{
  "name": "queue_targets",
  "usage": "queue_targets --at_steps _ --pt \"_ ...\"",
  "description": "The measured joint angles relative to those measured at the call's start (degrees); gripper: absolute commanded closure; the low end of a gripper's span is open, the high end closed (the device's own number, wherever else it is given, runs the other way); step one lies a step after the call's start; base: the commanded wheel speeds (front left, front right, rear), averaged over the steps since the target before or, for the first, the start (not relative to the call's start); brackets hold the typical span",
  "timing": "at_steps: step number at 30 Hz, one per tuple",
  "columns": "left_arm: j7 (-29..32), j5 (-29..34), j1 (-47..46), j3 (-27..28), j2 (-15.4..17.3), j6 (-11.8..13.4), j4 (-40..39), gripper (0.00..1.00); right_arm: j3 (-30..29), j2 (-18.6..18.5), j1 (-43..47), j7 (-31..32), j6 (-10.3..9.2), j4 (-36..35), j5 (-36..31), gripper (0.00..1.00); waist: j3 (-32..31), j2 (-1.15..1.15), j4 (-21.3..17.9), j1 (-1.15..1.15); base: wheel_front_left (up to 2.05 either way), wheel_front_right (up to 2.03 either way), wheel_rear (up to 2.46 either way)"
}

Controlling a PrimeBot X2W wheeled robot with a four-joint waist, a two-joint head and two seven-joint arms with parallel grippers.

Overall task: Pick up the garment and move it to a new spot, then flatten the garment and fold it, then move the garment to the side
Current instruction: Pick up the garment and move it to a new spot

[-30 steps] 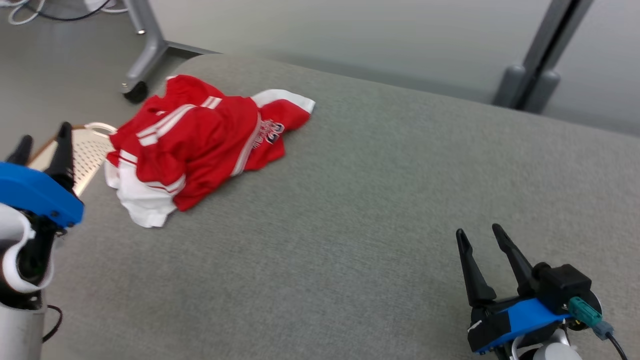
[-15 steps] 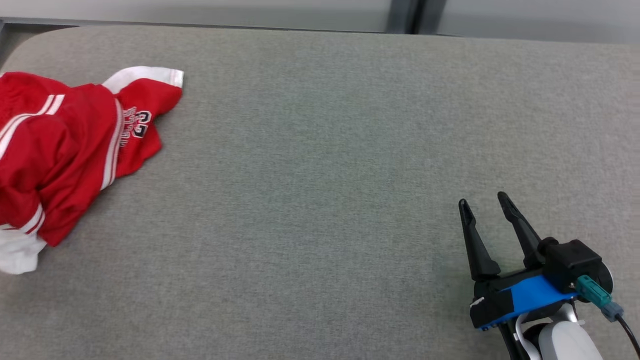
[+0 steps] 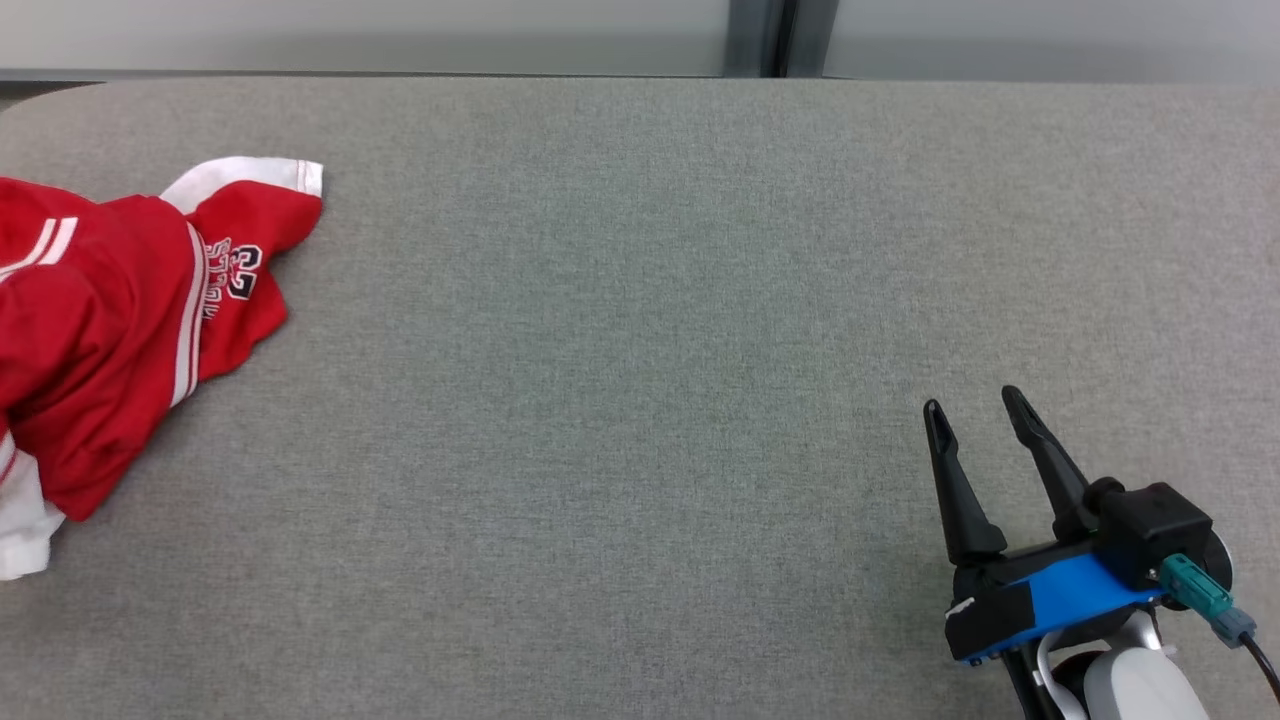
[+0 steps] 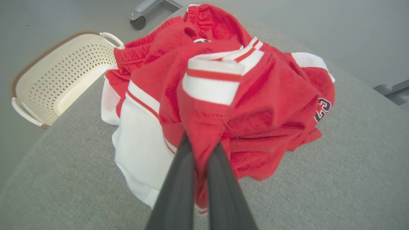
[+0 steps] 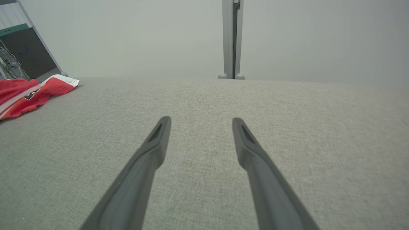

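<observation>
Red-and-white garment (image 3: 110, 330) lies bunched at the table's (image 3: 640, 350) far left end, left gripper (image 4: 202, 142) pinched tight on what looks like a hem fold, so the left arm is nearer; right gripper (image 3: 972, 400) gapes empty, well apart rightward.

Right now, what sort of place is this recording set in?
Probably a lab or test room, not a home: a large grey fabric-covered table, a caster-wheeled metal frame on bare grey floor, and what looks like an equipment rack.
</observation>
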Motion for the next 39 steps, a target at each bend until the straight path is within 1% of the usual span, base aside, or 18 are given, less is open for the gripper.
queue_targets --at_steps 1,3,6,9,11,14,16,17,21,25,29,34,39 --pt "-0.75 0.6 -0.51 -0.24 0.65 -0.7 -0.31 1.0 0.0 -0.01 0.19 -0.02 0.0 0.2 0.1 0.0 -0.61 0.0 0.16 0.0 0.0 0.0 0.0" --pt "-1.53 1.74 -1.97 -0.98 1.6 -1.26 -2.93 1.0 0.04 -0.02 0.42 -0.27 0.0 0.81 0.68 0.0 -2.12 0.0 0.55 0.0 0.0 0.0 0.0" --pt "-1.31 3.04 -3.16 -1.94 4.09 -3.07 -6.72 1.0 0.22 0.01 0.98 -1.11 0.0 1.94 2.26 0.0 -4.67 0.0 0.71 0.0 0.0 0.0 0.0" --pt "-1.26 3.93 -6.44 -2.58 7.17 -5.89 -8.99 1.0 0.11 -0.01 1.85 -2.05 0.01 3.61 3.91 0.0 -7.25 -0.02 0.61 -0.01 0.0 0.0 0.0" --pt "-0.96 4.13 -9.06 -3.66 7.55 -6.72 -10.71 1.0 0.21 0.01 2.22 -2.63 0.01 4.83 5.11 0.0 -9.0 -0.02 0.45 -0.01 0.0 0.0 0.0" --pt "-0.11 4.46 -13.69 -5.72 7.04 -7.84 -13.41 1.0 0.14 0.01 3.05 -3.49 0.0 6.31 6.15 0.0 -11.15 -0.02 -0.34 -0.01 0.0 0.0 0.0" --pt "0.09 4.95 -17.55 -7.55 6.0 -8.27 -15.18 1.0 0.04 0.01 3.15 -3.83 0.0 7.09 6.42 0.0 -12.37 -0.02 -1.08 0.0 0.0 0.0 0.0" --pt "0.26 5.48 -19.17 -8.66 4.97 -8.13 -16.53 1.0 -0.16 -0.01 3.38 -4.04 0.0 7.45 6.51 0.0 -12.98 -0.02 -1.46 0.0 0.0 0.0 0.0" --pt "1.36 5.3 -24.83 -12.7 -0.2 -7.92 -19.68 1.0 -0.45 -0.01 3.85 -4.37 0.0 8.09 6.57 0.0 -14.76 -0.02 -3.76 -0.01 0.0 0.0 0.0" --pt "2.29 4.46 -29.55 -15.97 -4.98 -7.84 -20.06 1.0 -0.35 0.01 3.87 -4.46 0.0 8.38 6.59 0.0 -15.59 -0.02 -6.98 0.0 0.0 0.0 0.0" --pt "2.61 4.6 -33.01 -18.5 -7.76 -8.06 -19.29 1.0 0.57 -0.02 3.86 -4.52 0.0 8.55 7.13 0.0 -15.76 -0.02 -10.7 0.0 0.0 0.0 0.0" --pt "3.05 4.38 -32.88 -21.79 -10.81 -8.96 -16.68 1.0 1.07 -0.01 3.85 -4.61 0.0 9.01 8.36 0.0 -15.29 -0.02 -14.56 0.0 0.0 0.0 0.0" --pt "1.01 3.77 -28.75 -24.15 -13.97 -9.55 -13.37 1.0 1.26 0.0 2.94 -5.03 0.0 9.05 8.67 0.0 -14.16 -0.02 -17.2 0.0 0.0 0.0 0.0"
